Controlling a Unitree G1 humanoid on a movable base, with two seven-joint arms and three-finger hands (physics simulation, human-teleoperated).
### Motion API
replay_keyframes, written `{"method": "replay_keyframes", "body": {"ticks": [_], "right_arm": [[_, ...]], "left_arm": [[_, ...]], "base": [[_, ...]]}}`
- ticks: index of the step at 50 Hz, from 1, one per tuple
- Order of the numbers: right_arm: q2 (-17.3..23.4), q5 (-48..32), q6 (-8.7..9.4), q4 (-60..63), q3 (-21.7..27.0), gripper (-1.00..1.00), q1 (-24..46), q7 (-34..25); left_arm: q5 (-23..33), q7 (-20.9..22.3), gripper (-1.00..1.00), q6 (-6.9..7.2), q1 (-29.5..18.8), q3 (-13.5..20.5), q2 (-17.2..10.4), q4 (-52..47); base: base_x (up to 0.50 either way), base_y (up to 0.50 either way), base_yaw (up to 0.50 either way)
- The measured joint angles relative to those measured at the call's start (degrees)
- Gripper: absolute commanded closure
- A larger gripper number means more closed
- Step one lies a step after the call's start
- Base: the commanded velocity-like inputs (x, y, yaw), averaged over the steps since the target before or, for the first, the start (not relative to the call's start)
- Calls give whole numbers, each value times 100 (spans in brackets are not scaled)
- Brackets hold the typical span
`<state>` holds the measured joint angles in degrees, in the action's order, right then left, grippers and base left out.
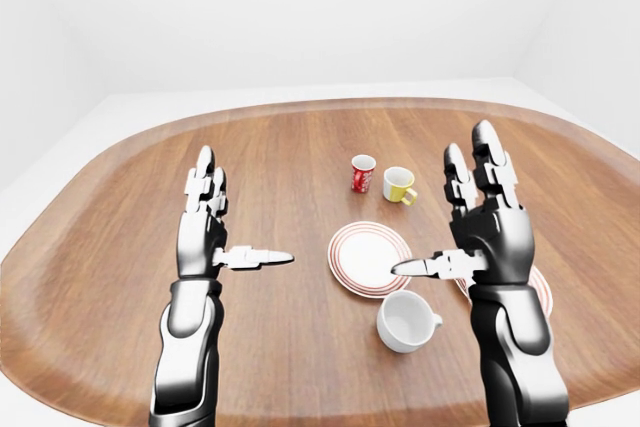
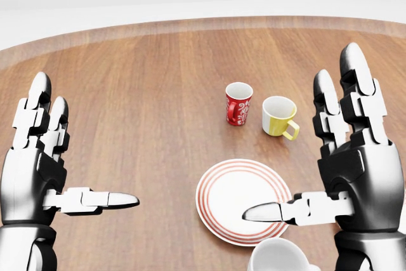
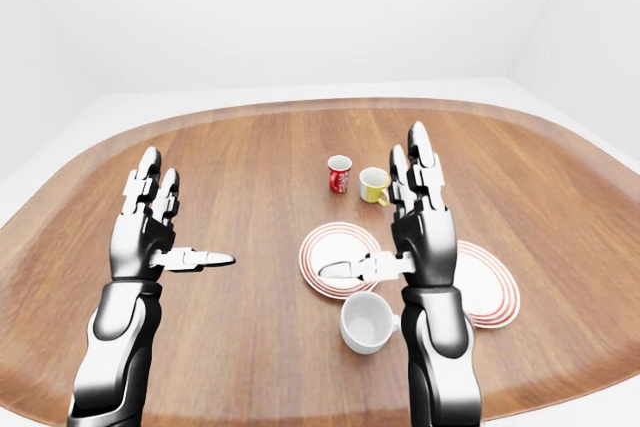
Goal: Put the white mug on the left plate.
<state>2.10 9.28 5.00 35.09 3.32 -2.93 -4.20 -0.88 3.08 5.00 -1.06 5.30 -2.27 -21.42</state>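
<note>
Showing right plate (image 3: 492, 292) whole: right-eye view only.

Each robot hand — left (image 2: 38, 169), right (image 2: 355, 176) — is white and black, with three segmented fingers. Black links join the knuckles — forearms are white shells with black parts.

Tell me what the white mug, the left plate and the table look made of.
White mug: seemingly glazed ceramic, smooth and evenly white. Left plate: likely the same, glossy white with red rim rings. Table: wood or wood veneer, brown grain streaks, satin sheen.

Head cameras over table (image 1: 120, 247) (overlapping)
</note>
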Motion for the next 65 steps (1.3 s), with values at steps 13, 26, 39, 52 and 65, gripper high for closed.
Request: {"method": "replay_keyframes", "body": {"ticks": [13,26,39,52,65], "right_arm": [[2,-567,0,493,-74,-100,-444,-406],[14,-1148,0,1315,-137,-100,-613,-809],[119,-1732,0,1736,-310,-100,-799,-1328],[171,-2316,0,1775,-451,-100,-1084,-1851],[153,-2748,0,1587,-445,-100,-1320,-2226]], "left_arm": [[11,-4,-100,0,-1,-3,0,14],[21,-6,-100,0,5,-9,3,28],[28,-3,-100,0,18,-19,8,15],[35,-3,-100,0,24,-22,10,25],[40,-5,-100,0,25,-22,10,44]], "base": [[0,0,0],[0,0,0],[0,0,0],[0,0,0],[0,0,0]]}}
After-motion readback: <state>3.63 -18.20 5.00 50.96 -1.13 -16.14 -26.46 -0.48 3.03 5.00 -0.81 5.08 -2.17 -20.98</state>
